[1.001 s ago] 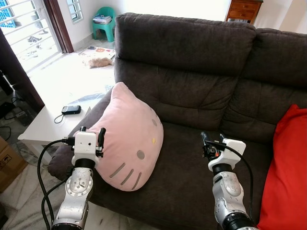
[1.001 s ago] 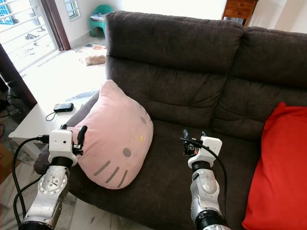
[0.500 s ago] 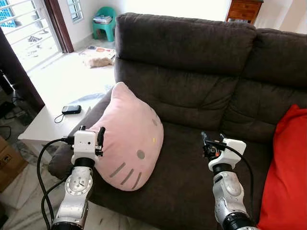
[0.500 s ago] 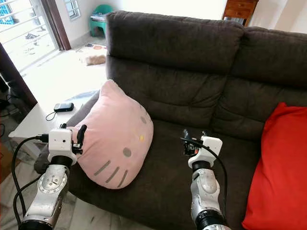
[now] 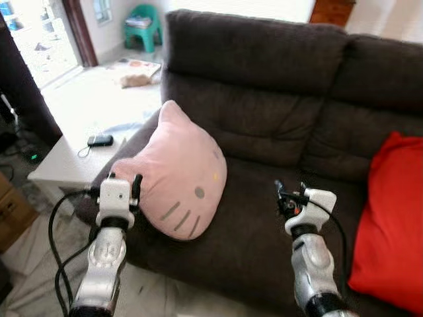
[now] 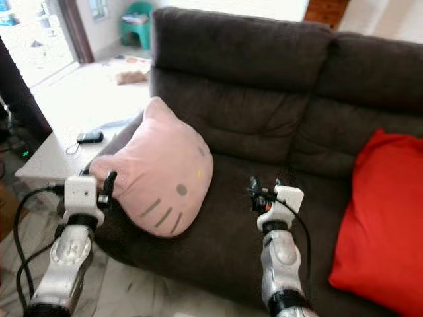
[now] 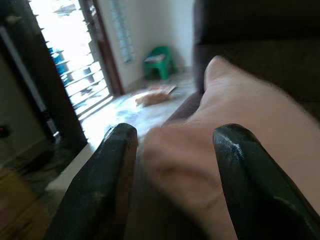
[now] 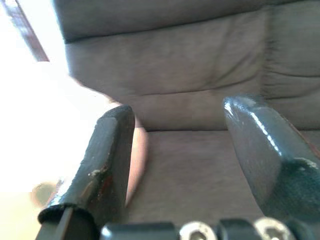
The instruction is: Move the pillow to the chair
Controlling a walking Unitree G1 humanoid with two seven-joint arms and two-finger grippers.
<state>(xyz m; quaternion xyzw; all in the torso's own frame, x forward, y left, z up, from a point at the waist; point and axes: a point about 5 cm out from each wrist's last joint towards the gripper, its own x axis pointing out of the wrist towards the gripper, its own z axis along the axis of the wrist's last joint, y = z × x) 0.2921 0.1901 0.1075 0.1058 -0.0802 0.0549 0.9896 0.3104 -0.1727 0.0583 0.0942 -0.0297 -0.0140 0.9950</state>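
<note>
The left end effector (image 5: pixel 124 179) is open wide, its two black fingers (image 7: pixel 240 170) spread on either side of the near corner of the pink pillow (image 5: pixel 177 178), which bulges between them without being pinched. The right end effector (image 5: pixel 289 191) is also open wide, hovering over the dark sofa (image 5: pixel 264 92) seat, near the pillow's other edge but apart from it.

The pillow leans on the sofa's left end, propped against the armrest and the back cushion, face side up. A red cushion (image 5: pixel 386 218) sits well apart at the right end. Beyond the armrest a white surface (image 5: pixel 63 168) carries a small black device (image 5: pixel 100 140), and a green chair (image 5: pixel 142 28) stands far back by the doorway.

The step in hand looks like the retreat from the pillow: nothing is gripped. Next both arms would back further away, leaving the pillow on the sofa.

Against the earlier frames, the whole scene sits higher in view, so the camera has shifted; the arms keep much the same pose relative to the pillow.
</note>
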